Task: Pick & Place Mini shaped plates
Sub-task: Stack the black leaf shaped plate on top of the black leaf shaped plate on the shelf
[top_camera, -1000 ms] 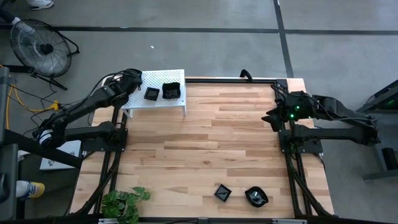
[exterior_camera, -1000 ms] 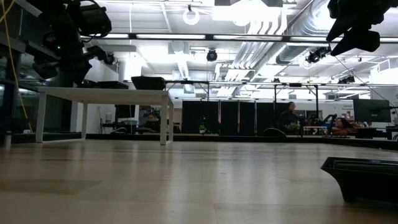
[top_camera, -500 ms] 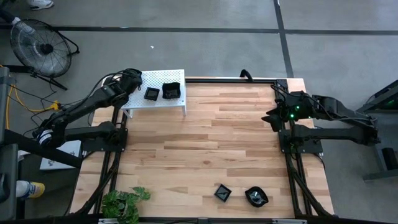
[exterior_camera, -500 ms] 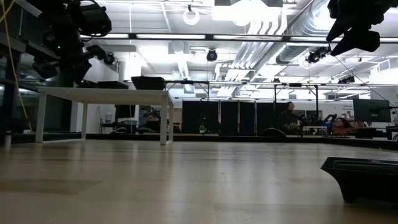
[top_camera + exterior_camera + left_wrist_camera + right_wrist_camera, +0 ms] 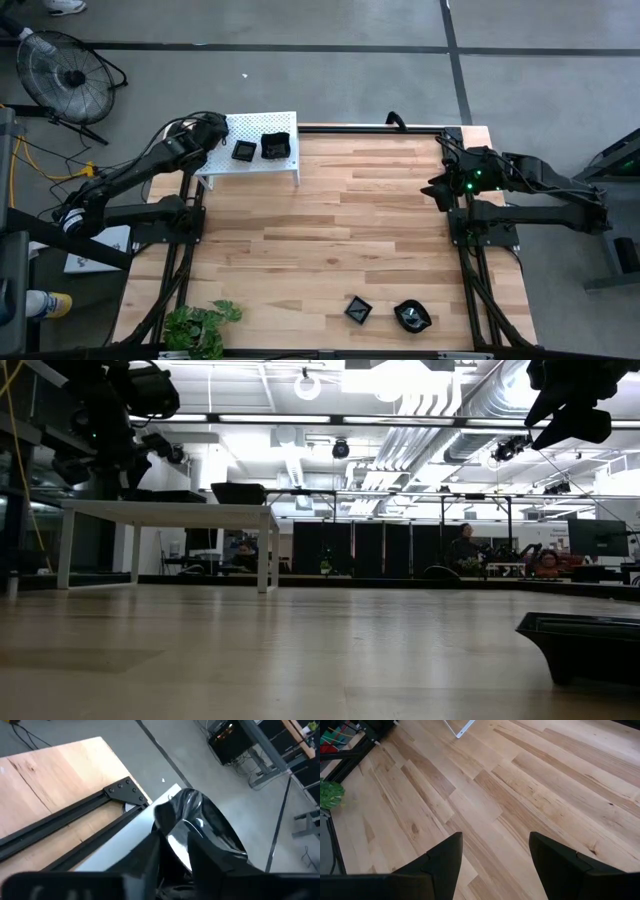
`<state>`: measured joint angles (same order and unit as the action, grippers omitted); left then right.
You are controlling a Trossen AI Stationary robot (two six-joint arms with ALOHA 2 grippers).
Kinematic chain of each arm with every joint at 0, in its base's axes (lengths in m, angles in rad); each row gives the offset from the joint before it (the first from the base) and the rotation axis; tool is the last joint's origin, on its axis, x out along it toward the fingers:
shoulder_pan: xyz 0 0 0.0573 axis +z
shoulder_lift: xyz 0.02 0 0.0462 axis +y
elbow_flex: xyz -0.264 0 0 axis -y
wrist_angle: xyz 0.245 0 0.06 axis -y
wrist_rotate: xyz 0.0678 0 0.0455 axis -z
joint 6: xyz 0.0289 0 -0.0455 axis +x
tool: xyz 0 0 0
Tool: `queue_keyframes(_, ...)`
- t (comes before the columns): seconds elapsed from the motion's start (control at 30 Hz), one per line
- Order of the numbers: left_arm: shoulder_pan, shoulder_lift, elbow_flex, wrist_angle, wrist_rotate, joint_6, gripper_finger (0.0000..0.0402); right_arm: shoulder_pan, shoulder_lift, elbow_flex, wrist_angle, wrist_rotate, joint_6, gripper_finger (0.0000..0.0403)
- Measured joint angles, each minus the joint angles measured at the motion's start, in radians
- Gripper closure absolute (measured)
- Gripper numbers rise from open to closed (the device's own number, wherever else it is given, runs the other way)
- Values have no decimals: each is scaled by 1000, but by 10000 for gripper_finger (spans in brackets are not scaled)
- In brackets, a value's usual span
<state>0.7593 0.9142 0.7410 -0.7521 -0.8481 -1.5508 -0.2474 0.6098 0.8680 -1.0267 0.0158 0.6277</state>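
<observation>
Left tool (image 5: pixel 172 855) sits over the white shelf (image 5: pixel 262 163), a glossy black plate (image 5: pixel 200 827) between its fingers; can't tell if it's gripped.

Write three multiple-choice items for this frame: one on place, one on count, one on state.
1. Where do the two glossy black mini plates off the shelf lie?
A. near table edge, right of the plant
B. beside the fan
C. table centre

2. How many black plates rest on the white perforated metal shelf?
A. none
B. two
C. five

3. How is the right claw?
A. shut on a plate
B. open, empty
C. resting on the shelf

Answers: 1 A, the high view shows both near the table's near edge. 2 B, two sit side by side. 3 B, bare wood shows between its fingers.
</observation>
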Motion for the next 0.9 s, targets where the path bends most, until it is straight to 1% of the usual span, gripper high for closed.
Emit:
queue_keyframes(0.17, 0, 0, 0, -2, 30, 2, 245, 0, 0, 0, 0, 0, 0, 178)
queue_keyframes(0.33, 0, 0, 0, -2, 79, 2, 211, 0, 0, 0, 0, 0, 4, 178)
queue_keyframes(0.43, 0, 0, 0, -2, 102, 1, 203, 0, 0, 0, 0, 0, 4, 178)
queue_keyframes(0.57, 0, -2, 0, 8, 123, 9, 202, 0, 0, 0, 0, 0, 11, 178)
queue_keyframes(0.77, 0, -3, 0, 107, 155, 86, 202, 0, 0, 0, 0, -7, 22, 178)
queue_keyframes(0.9, 0, -3, 0, 109, 183, 87, 202, 0, 0, 0, 0, -13, 21, 178)
